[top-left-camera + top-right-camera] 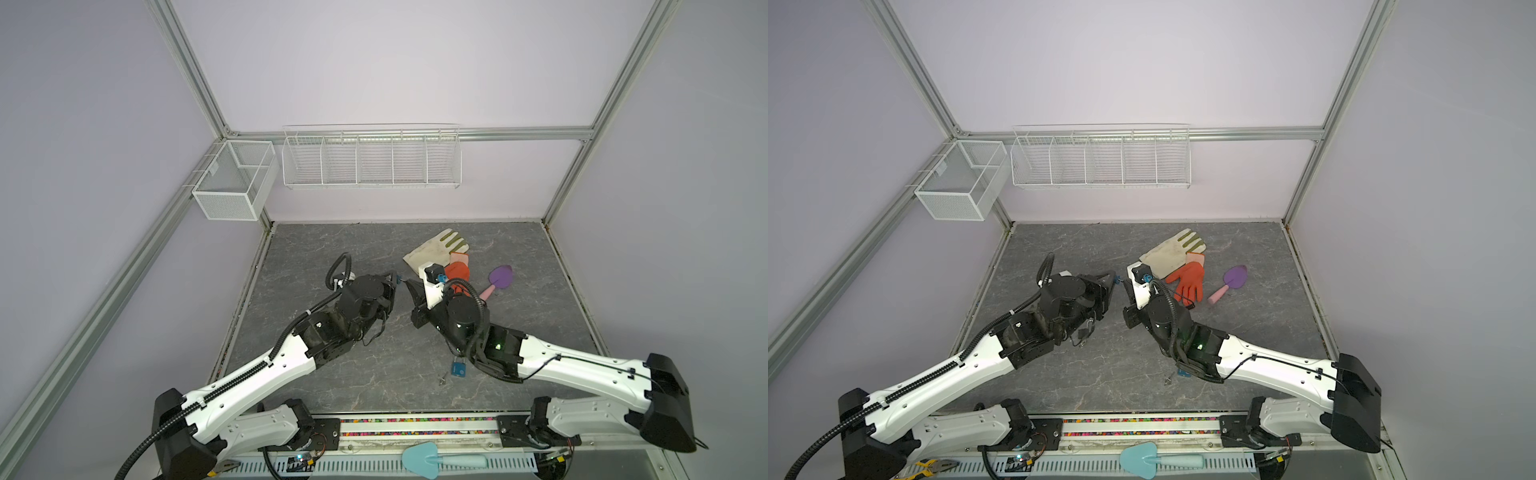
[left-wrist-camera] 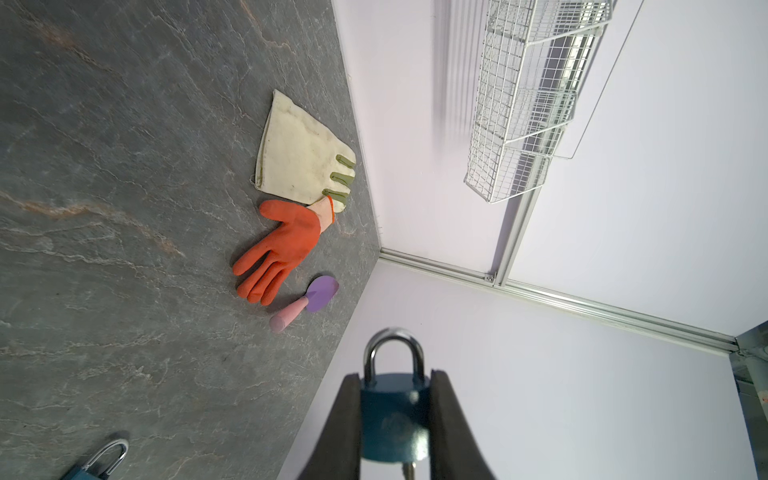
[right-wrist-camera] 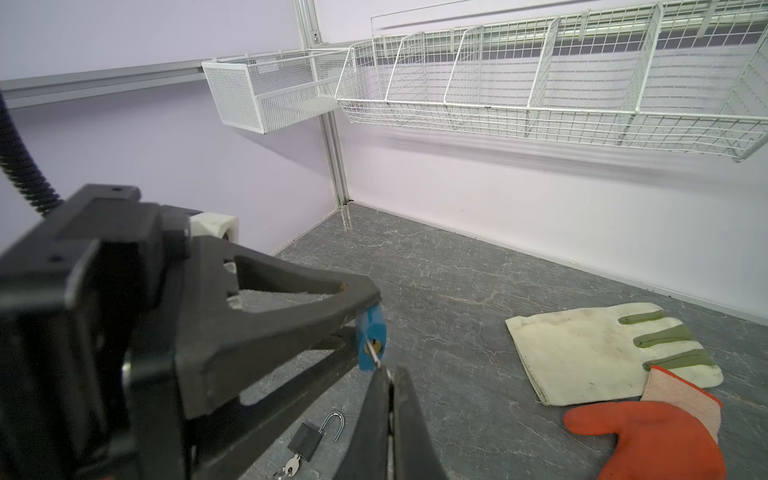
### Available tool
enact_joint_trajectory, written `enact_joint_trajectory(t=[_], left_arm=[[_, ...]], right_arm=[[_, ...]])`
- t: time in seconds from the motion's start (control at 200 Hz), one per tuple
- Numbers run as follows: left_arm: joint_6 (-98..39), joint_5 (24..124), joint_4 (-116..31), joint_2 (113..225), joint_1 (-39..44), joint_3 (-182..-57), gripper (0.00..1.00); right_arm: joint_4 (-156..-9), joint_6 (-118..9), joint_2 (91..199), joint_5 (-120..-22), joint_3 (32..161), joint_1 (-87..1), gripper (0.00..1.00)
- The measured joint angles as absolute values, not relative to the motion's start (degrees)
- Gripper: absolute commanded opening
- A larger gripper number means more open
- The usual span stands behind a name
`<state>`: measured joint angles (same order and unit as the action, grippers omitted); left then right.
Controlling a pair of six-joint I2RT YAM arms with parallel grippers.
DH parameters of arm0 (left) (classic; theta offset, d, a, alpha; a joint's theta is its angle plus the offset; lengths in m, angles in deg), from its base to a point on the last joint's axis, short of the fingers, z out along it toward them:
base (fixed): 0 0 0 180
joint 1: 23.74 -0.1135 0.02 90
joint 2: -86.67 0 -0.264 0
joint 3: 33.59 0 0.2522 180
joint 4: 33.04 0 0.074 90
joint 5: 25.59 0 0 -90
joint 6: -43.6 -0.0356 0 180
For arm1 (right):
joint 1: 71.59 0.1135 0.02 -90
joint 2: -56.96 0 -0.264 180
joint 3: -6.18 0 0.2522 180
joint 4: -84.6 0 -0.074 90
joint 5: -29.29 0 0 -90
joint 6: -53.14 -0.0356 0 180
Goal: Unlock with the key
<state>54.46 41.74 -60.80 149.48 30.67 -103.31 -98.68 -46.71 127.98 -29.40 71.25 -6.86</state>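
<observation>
Tips of left gripper [image 2: 395, 376] and right gripper [image 3: 388, 374] nearly meet. Left clamps blue padlock [image 2: 395, 415] between fingertips, keyhole [image 3: 375, 345] end toward right gripper, shackle [image 2: 395, 345] away. Right, pressed together, pinches key [image 3: 377, 358] at its tips; key just outside keyhole, along padlock's axis.

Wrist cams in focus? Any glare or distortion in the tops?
Left wrist view: blue padlock in the left claw is soft, shackle glints; orange glove behind is sharp. Right wrist view: right claw on the key is blurred near the lens. Both top views: even light, no glare, wide-angle splays the frame posts.
</observation>
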Motion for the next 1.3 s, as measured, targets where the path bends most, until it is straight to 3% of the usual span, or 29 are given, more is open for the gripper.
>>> enact_joint_trajectory(t=[1.299], left_arm=[[55.94,42.15,-59.14,149.44,30.00,-103.27,0.00]], right_arm=[[-102.16,-42.58,130.01,-29.12,71.47,-6.19,0.06]])
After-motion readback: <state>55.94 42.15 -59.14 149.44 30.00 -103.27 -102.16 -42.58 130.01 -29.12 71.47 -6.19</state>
